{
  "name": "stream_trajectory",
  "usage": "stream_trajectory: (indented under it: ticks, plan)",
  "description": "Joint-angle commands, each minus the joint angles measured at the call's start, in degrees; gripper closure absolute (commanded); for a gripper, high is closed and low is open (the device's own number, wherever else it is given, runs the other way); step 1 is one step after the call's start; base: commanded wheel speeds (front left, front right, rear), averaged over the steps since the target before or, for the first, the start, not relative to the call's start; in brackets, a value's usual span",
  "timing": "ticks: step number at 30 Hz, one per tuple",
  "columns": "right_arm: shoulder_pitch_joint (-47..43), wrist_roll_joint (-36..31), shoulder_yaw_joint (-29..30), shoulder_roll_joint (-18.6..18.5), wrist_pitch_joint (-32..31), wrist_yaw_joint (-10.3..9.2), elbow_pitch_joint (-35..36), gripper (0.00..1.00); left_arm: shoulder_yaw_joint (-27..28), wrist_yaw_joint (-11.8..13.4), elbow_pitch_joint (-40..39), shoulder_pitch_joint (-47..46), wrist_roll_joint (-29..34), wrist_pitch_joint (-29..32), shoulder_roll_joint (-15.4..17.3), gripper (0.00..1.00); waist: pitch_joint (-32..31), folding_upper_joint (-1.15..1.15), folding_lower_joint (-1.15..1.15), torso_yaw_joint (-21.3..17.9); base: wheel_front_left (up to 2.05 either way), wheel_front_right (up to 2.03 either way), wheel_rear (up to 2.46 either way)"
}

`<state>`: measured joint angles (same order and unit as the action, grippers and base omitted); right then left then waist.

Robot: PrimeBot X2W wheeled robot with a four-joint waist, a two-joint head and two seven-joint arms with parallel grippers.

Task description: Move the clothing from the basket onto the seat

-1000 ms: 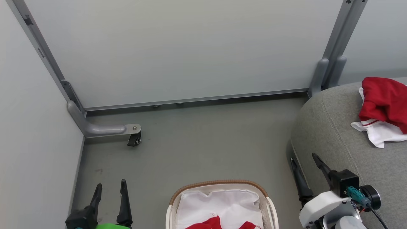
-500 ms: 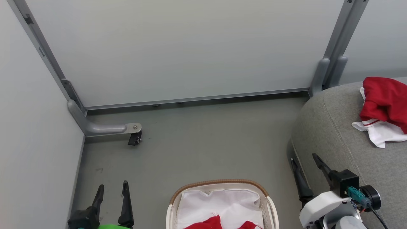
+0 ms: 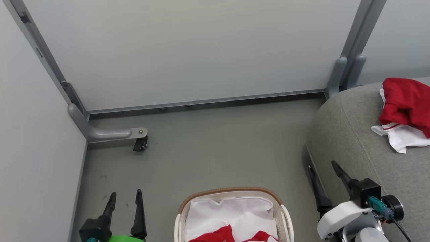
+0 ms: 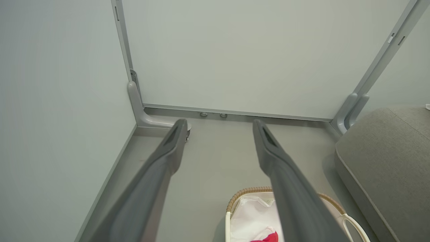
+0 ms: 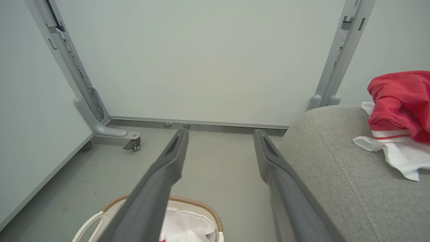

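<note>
The cream basket (image 3: 284,215) with a brown rim sits at the bottom centre of the head view, white liner inside and red clothing (image 3: 218,235) showing at its near end. Another red-and-white garment (image 3: 404,111) lies on the grey seat (image 3: 349,134) at the right. My left gripper (image 3: 125,196) stands open and empty over the floor left of the basket. My right gripper (image 3: 321,164) is open and empty beside the seat's left edge. The left wrist view shows the basket (image 4: 242,195) below the open fingers; the right wrist view shows the basket (image 5: 201,202) and the garment (image 5: 399,101) on the seat (image 5: 336,161).
Pale partition panels stand behind and on the left, joined by grey metal posts. A grey foot with a small castor (image 3: 139,144) juts onto the floor at the left corner. Grey floor (image 3: 218,148) lies between the panels, the basket and the seat.
The head view has shifted slightly, so everything sits a little differently. The left gripper has drifted a bit to the right. Both grippers stay open.
</note>
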<state>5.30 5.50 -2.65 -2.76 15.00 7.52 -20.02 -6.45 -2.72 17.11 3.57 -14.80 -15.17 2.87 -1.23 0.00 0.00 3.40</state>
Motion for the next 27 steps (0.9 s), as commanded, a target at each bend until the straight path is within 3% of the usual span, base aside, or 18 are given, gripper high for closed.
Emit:
stream_trajectory:
  ticks: [1,9,15,27]
  plan:
    - [0.0,-0.2,0.3,-0.2,0.3,-0.06,0.3,0.00,-0.4,-0.2,0.2,-1.2,0.2,0.0,0.0,0.00,0.3,0.00,0.00,0.0,0.00,0.00,0.00]
    - [1.1,-1.5,1.5,-0.3,0.3,-0.06,1.4,0.00,-3.2,-0.6,1.0,-5.4,0.9,0.0,0.1,0.00,2.6,0.00,0.00,-0.5,0.00,0.00,0.00]
    - [4.2,-3.2,2.5,-0.3,0.3,-0.06,3.4,0.00,-6.4,-1.3,3.7,-11.4,0.1,0.0,0.1,0.00,8.0,0.00,0.00,-1.9,0.00,0.00,0.00]
    - [13.0,-4.9,4.6,-0.2,0.3,-0.06,7.0,0.00,-17.6,-3.1,20.1,-26.8,2.3,0.0,0.1,0.00,24.1,0.00,0.00,-6.4,0.00,0.00,0.00]
